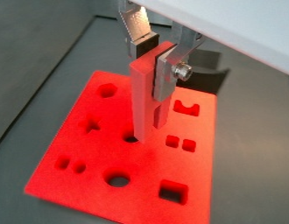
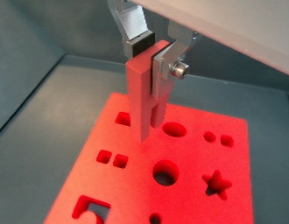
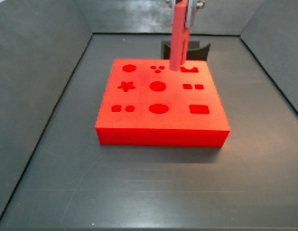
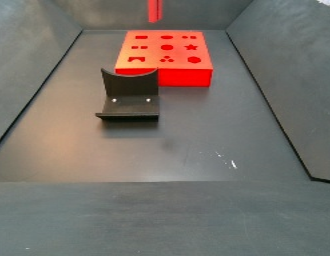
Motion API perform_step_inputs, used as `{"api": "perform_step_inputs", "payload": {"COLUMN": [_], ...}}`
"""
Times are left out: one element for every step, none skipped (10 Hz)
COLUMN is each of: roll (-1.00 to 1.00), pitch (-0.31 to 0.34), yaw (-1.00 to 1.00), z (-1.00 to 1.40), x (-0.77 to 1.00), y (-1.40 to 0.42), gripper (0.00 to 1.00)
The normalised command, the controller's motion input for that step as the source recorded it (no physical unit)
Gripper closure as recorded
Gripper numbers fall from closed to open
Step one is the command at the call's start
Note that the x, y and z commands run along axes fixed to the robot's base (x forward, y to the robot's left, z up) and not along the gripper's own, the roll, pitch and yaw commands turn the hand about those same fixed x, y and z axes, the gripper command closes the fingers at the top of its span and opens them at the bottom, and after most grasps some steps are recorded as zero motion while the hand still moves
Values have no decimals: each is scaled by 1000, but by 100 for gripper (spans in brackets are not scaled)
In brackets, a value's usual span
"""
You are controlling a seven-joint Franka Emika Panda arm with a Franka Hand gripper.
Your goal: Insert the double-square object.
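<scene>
Red block: I see the big flat red foam block with shaped cut-outs (image 3: pixel 160 101) on the dark floor.
Holder: the dark grey curved holder (image 4: pixel 129 95) stands empty, well apart.
Bar: the long slender red double-square object (image 1: pixel 144 96) hangs upright, long axis vertical, its lower end well above the block's top.
Gripper: the silver-fingered gripper (image 1: pixel 151 59) above the block clamps the bar's upper end; I judge the twin square holes (image 1: pixel 179 142) lie beside its tip.

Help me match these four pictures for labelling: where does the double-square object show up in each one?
Wrist view: the double-square object hangs upright mid-frame in the gripper.
Wrist view: mid-frame again, over the red block.
Side view: top centre.
Side view: only its tip at the top edge.
Shared landmark: the red block.
</scene>
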Motion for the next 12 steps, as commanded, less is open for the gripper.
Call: {"api": "perform_step_inputs", "payload": {"roll": [0,36,171,174,184,169,160,187,63,0,0,0], "pitch": [-10,-6,0,7,113,44,26,36,20,13,21,47], "yaw": [-829,-734,-583,-523,-417,-420,-434,-477,-691,-814,-860,-809], "z": [-29,-223,-480,-391,0,0,0,-17,-106,-94,-97,-329], "x": [243,360,551,566,503,591,597,526,354,246,180,234], "y": [-9,-17,0,54,49,20,17,54,220,206,160,209], "gripper": [100,100,100,100,100,100,100,100,100,100,100,100]}}
